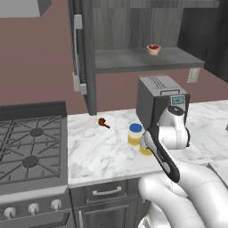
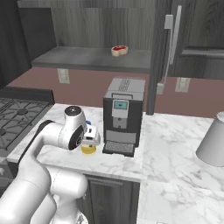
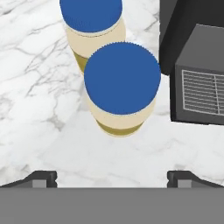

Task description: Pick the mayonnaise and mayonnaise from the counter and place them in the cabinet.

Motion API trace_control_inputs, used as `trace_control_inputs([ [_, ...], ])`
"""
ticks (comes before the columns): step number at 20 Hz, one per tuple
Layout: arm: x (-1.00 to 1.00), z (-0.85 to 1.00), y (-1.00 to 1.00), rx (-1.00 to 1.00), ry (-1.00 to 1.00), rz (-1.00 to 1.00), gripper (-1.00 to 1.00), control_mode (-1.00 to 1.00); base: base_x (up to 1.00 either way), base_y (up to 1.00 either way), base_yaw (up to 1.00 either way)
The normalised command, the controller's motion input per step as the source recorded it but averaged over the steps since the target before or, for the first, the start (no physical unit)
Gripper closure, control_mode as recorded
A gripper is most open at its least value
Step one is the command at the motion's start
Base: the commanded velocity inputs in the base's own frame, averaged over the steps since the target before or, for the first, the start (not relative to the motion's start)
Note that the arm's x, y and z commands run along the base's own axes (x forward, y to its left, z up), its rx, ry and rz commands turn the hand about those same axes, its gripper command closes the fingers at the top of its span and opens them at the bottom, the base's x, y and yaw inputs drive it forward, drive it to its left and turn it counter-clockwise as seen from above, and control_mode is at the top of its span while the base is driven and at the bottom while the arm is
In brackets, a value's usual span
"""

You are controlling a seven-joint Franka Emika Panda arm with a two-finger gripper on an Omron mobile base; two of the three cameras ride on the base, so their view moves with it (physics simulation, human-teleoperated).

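The end effector, fingers spread apart and empty, hangs above the nearer mayonnaise jar on the marble bench, near its front edge. The second mayonnaise jar stands touching or just beside it, and the coffee machine crowds the other flank. A descending finger could clip the neighbouring jar and topple it. The cabinet stands open above.

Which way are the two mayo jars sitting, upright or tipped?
Upright. In the hand view both mayonnaise jars show round blue lids facing up, bases on the marble counter, beside the coffee machine.
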Motion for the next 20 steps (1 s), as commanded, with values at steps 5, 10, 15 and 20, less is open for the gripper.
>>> trace_control_inputs([
  [5, 0.19, -0.19, -0.01, 0.02, 0.00, 0.03, -1.00, -1.00, 0.00, 0.00, 0.00],
  [10, 0.17, -0.12, 0.00, 0.00, 0.00, 0.05, -1.00, -1.00, 0.00, 0.00, 0.00],
  [15, 0.14, -0.03, 0.00, 0.00, 0.00, 0.05, -1.00, -1.00, 0.00, 0.00, 0.00],
  [20, 0.15, -0.15, 0.00, 0.00, 0.00, 0.06, -1.00, -1.00, 0.00, 0.00, 0.00],
])
